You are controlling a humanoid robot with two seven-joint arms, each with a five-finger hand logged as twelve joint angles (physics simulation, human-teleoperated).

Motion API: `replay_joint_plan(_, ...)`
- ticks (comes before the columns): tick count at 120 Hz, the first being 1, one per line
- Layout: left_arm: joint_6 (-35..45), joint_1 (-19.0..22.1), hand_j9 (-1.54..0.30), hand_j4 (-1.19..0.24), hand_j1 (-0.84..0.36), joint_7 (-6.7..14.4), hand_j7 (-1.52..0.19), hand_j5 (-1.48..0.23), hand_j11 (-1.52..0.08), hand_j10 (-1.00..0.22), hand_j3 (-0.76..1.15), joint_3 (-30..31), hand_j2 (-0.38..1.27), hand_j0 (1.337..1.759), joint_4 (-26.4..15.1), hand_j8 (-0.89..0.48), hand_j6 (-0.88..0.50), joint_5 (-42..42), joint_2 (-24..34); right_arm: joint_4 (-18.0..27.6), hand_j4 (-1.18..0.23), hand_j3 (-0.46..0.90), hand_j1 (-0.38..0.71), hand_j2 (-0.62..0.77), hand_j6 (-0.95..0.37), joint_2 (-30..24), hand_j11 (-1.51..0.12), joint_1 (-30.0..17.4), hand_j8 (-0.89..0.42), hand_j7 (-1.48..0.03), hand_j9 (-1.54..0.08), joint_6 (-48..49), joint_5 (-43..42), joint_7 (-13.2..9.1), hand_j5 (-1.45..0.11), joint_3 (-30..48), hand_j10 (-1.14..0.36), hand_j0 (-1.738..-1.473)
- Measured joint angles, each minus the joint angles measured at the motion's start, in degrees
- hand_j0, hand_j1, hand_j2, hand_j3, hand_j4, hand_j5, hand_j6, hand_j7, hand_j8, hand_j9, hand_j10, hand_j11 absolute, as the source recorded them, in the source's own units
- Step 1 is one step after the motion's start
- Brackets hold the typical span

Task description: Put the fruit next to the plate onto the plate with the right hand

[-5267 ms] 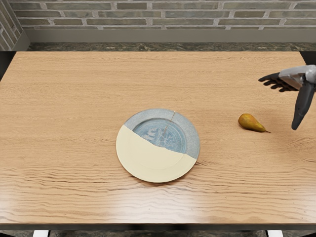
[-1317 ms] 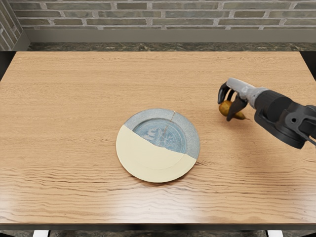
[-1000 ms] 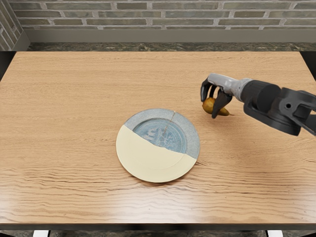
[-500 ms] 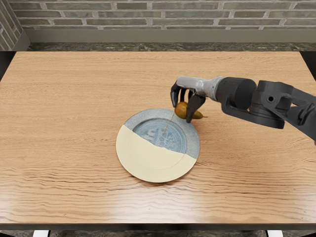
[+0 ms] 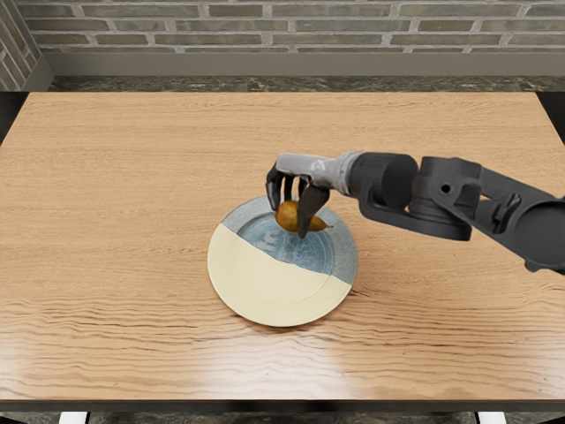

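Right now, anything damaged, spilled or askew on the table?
Nothing stands out. The plate lies flat; its cream and blue halves look like glaze. The right hand holds the pear over it.

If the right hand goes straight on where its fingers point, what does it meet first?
Probably the plate, its blue half, just below the right hand and held pear; height unclear.

One plate [image 5: 265, 287], one fruit [image 5: 289, 216], seemingly a pear, one robot hand [image 5: 295, 183], one table [image 5: 132, 177].

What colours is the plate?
The plate is half cream, half speckled blue-grey; head view.
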Motion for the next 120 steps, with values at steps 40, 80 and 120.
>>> replay_joint_plan(40,0.00,0.00,-0.02,-0.02,0.33,0.00,-0.02,-0.02,-0.02,-0.02,0.00,0.00,0.00,1.658,0.00,-0.02,-0.02,-0.02,0.00,-1.89,-0.38,0.00,-0.02,0.24,-0.23,2.40,-0.54,-1.27,-0.20,-0.51,-0.53,-0.35,-0.16,0.01,-0.55,0.43,-0.32,-1.658)
replay_joint_plan(80,0.00,0.00,-0.02,-0.02,0.33,0.00,-0.02,-0.02,-0.02,-0.02,0.00,-0.01,0.00,1.658,0.00,-0.02,-0.02,0.00,0.00,-2.15,-0.08,0.00,-0.29,0.05,-0.05,-10.27,-0.10,-0.81,-0.04,-0.10,-0.10,12.94,15.15,0.01,-0.11,4.48,-0.06,-1.658)
replay_joint_plan(120,0.00,0.04,-0.02,-0.02,0.33,0.00,-0.02,-0.02,-0.02,-0.02,0.00,-0.01,0.00,1.658,-0.04,-0.02,-0.02,0.00,0.00,-5.60,-0.02,0.00,-0.34,0.01,-0.01,-23.20,-0.02,-1.12,-0.01,-0.02,-0.02,20.13,24.26,0.01,-0.02,8.43,-0.01,-1.658)
